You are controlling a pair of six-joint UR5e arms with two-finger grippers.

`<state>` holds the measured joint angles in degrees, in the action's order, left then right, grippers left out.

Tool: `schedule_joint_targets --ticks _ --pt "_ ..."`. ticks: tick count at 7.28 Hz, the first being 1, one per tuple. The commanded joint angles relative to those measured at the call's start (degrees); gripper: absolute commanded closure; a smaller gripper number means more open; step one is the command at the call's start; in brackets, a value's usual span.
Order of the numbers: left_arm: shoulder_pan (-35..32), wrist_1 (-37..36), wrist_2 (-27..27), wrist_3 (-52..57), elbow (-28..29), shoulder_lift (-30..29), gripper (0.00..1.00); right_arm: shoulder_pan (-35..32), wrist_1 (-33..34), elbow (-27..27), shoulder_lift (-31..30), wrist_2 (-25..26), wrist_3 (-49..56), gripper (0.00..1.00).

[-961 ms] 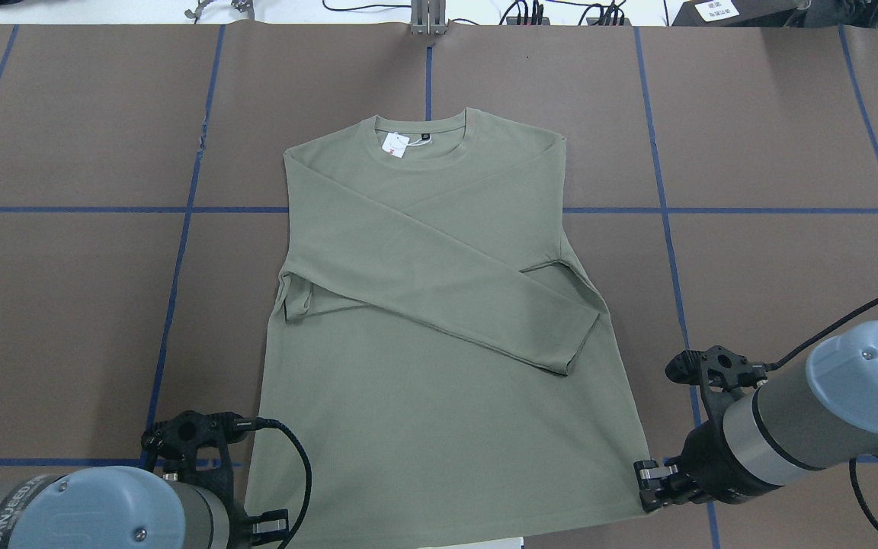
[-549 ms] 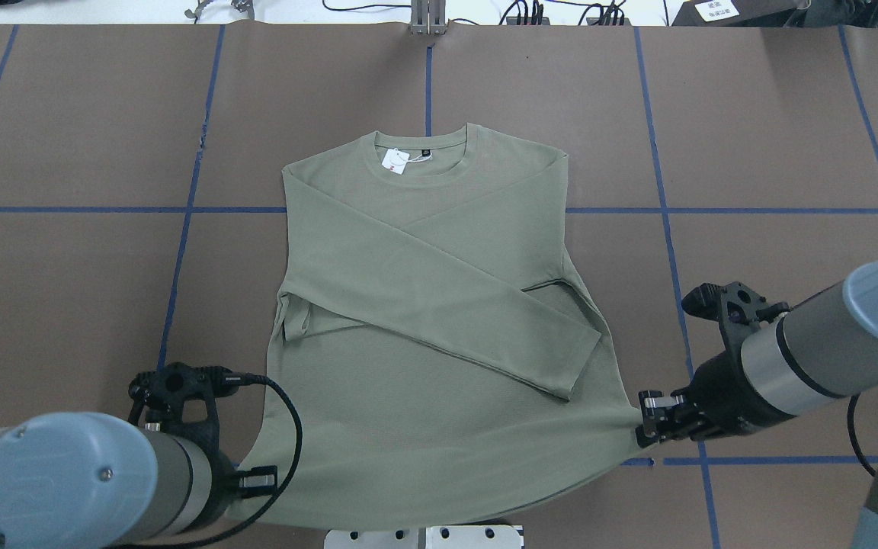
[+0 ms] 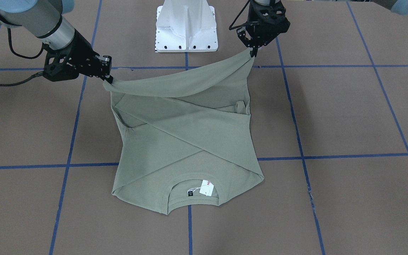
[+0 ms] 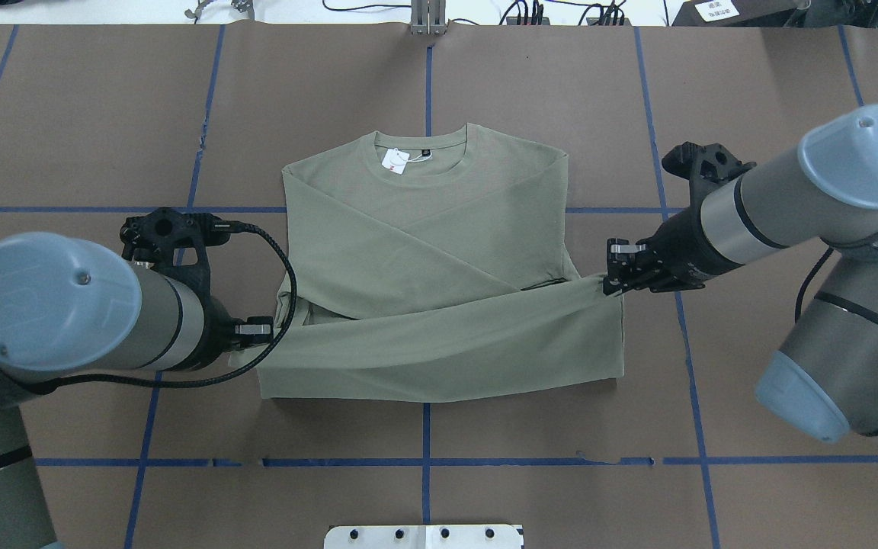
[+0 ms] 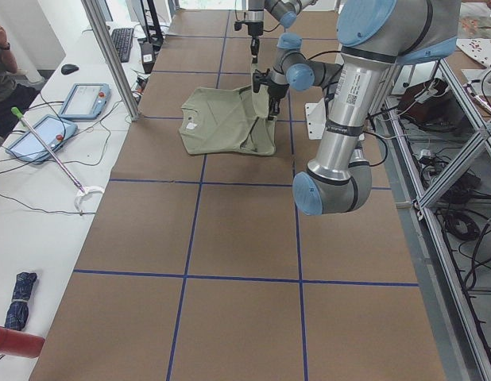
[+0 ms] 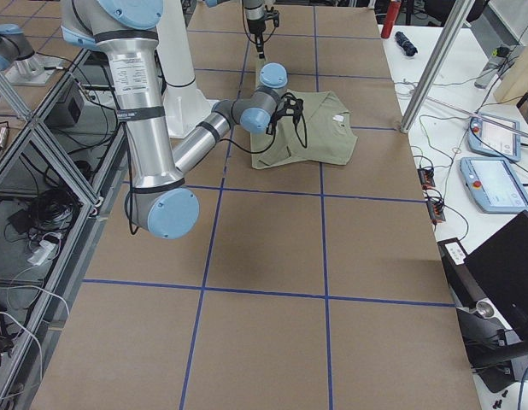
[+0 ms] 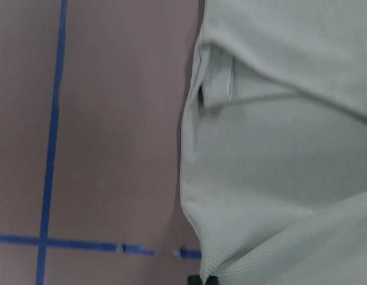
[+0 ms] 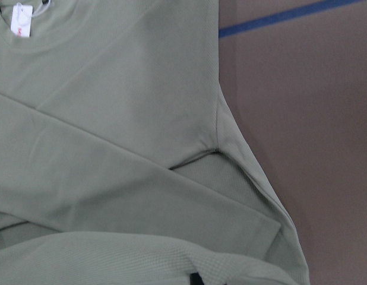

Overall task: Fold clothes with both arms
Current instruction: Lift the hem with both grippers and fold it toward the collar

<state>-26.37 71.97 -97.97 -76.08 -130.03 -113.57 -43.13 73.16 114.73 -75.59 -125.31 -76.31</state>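
The olive-green long-sleeved shirt (image 4: 424, 229) lies on the table, collar at the far side, both sleeves crossed over its chest. Its white hang tag (image 4: 395, 160) sits at the neck. My left gripper (image 4: 256, 332) is shut on the left hem corner. My right gripper (image 4: 613, 278) is shut on the right hem corner. Both hold the hem raised, so the lower part is doubled over the body. In the front-facing view the lifted hem (image 3: 179, 83) sags between the left gripper (image 3: 253, 53) and the right gripper (image 3: 106, 76). Both wrist views show the shirt below: left (image 7: 278, 148), right (image 8: 112, 119).
The brown table cover (image 4: 65, 114) is crossed by blue tape lines (image 4: 424, 461). The white pedestal base (image 3: 186, 24) stands at the robot's edge of the table. A side bench with tablets (image 5: 79, 99) and a seated person runs along the far edge.
Both grippers have lifted the hem corners and carried them away from the robot toward the collar. The lower part of the shirt now folds over the body; the collar end has stayed put.
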Motion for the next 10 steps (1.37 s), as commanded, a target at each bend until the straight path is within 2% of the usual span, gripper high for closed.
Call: schedule_joint_targets --ticks 1,2,3,4,5,6,7,10 --pt "-4.0 5.6 0.0 1.8 5.0 -0.5 1.00 -4.6 0.0 -5.5 5.9 0.9 0.3 1.00" --pt "-7.4 5.8 -0.1 4.9 5.4 -0.5 1.00 -6.6 0.0 -8.2 8.1 1.0 0.5 1.00" --pt "-11.0 6.0 -0.2 7.8 7.2 -1.3 1.00 -8.6 0.0 -13.7 12.2 1.0 2.0 1.00" --pt "-13.9 8.2 -0.2 10.3 11.6 -3.4 1.00 -8.9 0.0 -20.3 16.5 1.1 2.7 1.00" --pt "-14.6 16.1 -0.2 10.3 18.5 -3.9 1.00 -9.1 0.0 -24.9 19.2 1.6 2.7 1.00" --pt "-15.3 24.3 -0.2 10.3 24.8 -3.9 1.00 -9.0 0.0 -27.7 20.6 2.3 2.7 1.00" --pt "-15.5 29.3 -0.1 10.3 29.3 -3.9 1.00 -9.0 0.0 -29.0 21.4 2.5 2.6 1.00" --pt "-15.6 34.2 -0.1 9.8 35.5 -5.6 1.00 -8.8 0.0 -35.4 25.0 2.8 2.7 1.00"
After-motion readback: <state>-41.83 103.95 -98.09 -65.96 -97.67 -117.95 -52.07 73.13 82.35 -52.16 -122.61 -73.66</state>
